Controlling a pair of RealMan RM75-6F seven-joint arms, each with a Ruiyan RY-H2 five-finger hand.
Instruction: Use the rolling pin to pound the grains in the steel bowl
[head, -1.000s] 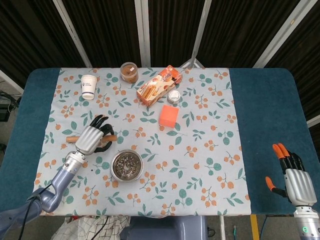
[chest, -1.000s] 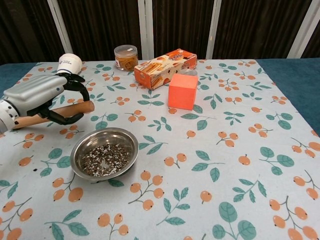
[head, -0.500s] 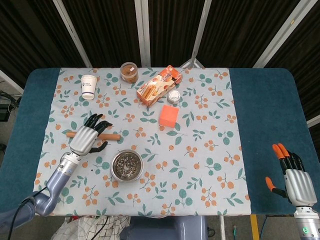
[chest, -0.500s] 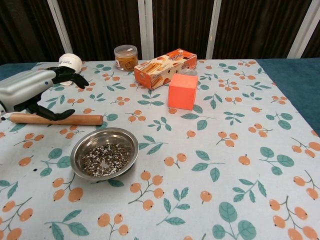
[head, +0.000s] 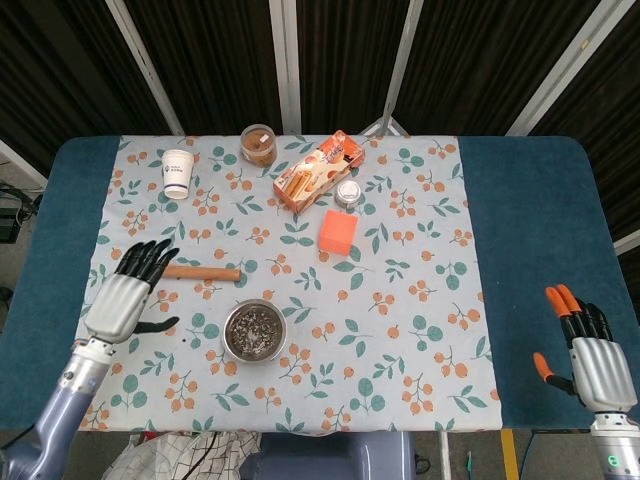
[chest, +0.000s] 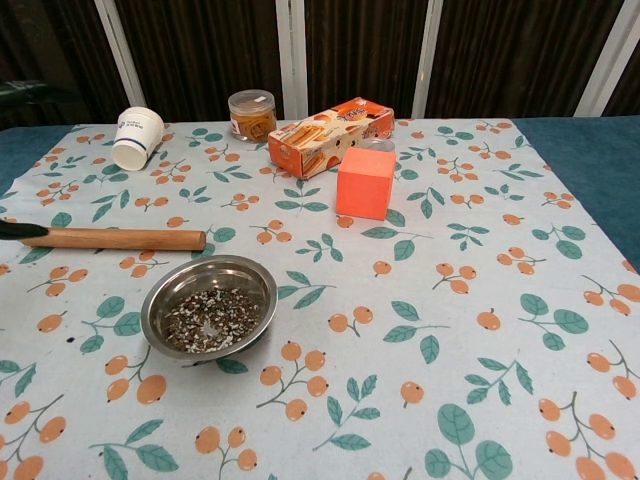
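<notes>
The wooden rolling pin (head: 202, 272) (chest: 115, 238) lies flat on the floral cloth, left of centre, with nothing holding it. Just in front of it stands the steel bowl (head: 253, 331) (chest: 208, 307) with crushed grains inside. My left hand (head: 127, 296) hovers open at the cloth's left edge, fingers spread, its dark fingertips close to the pin's left end; the chest view shows only a dark fingertip (chest: 20, 230) there. My right hand (head: 587, 349) is open at the near right, over the blue table, far from the bowl.
At the back are a white paper cup (head: 177, 172) (chest: 137, 138) on its side, a brown-filled jar (head: 258, 144) (chest: 251, 114), an orange snack box (head: 318, 170) (chest: 329, 134) and a small tin (head: 348, 193). An orange cube (head: 338, 233) (chest: 365, 182) sits mid-table. Blue table (head: 540, 230) flanks the cloth.
My left hand let go of the rolling pin, set it down flat on the cloth, and drew back to the left and toward the near edge. The right hand stayed put.
</notes>
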